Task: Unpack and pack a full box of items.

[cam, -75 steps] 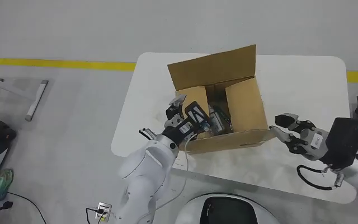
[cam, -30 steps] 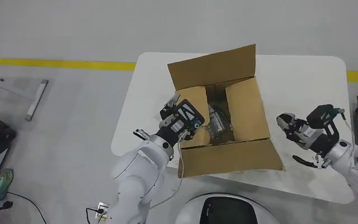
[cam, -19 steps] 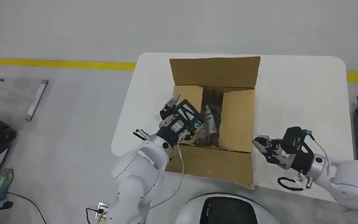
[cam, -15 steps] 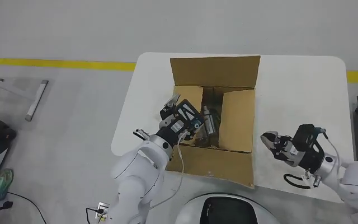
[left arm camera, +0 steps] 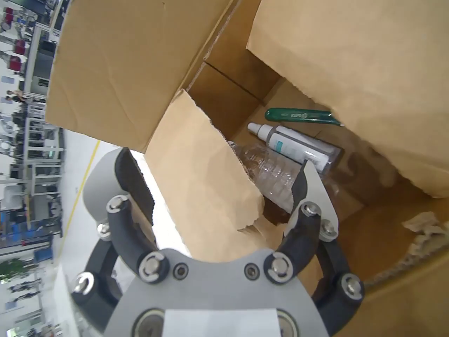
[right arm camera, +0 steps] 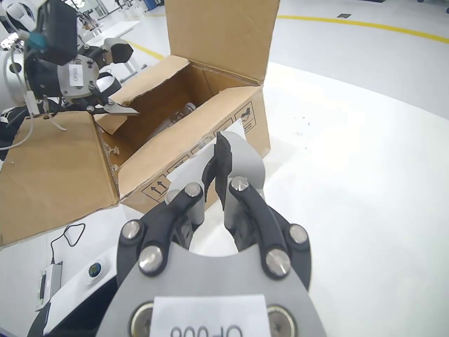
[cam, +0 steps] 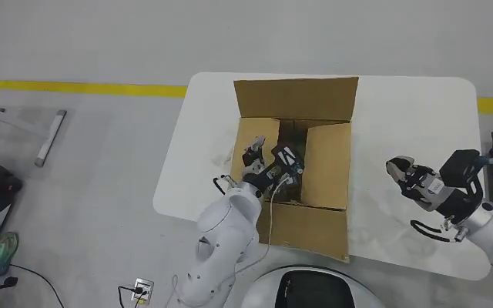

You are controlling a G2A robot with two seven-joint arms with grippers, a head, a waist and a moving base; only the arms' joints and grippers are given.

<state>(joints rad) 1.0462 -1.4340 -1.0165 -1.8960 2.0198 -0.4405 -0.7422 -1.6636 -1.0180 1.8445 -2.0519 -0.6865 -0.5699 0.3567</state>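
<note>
An open cardboard box (cam: pixel 296 98) stands mid-table with its flaps spread. My left gripper (cam: pixel 273 163) hangs over the box's left side, open, its fingers (left arm camera: pixel 310 184) astride a torn inner flap (left arm camera: pixel 203 177). Inside the box lie a clear plastic bottle (left arm camera: pixel 270 173), a white tube (left arm camera: pixel 298 141) and a green pen-like item (left arm camera: pixel 301 115). My right gripper (cam: pixel 399 174) is over the table to the right of the box, shut on nothing (right arm camera: pixel 219 157). The right wrist view also takes in the left gripper (right arm camera: pixel 121 82) at the box's far side.
The white table (cam: pixel 208 138) has bare room to the right and left of the box. The box's front flap (cam: pixel 308 227) juts past the table's near edge. A yellow floor line (cam: pixel 92 88) runs behind.
The box has turned square to the table and its front flap has dropped open. My left gripper moved right, into the box opening. My right gripper drew back rightwards from the box.
</note>
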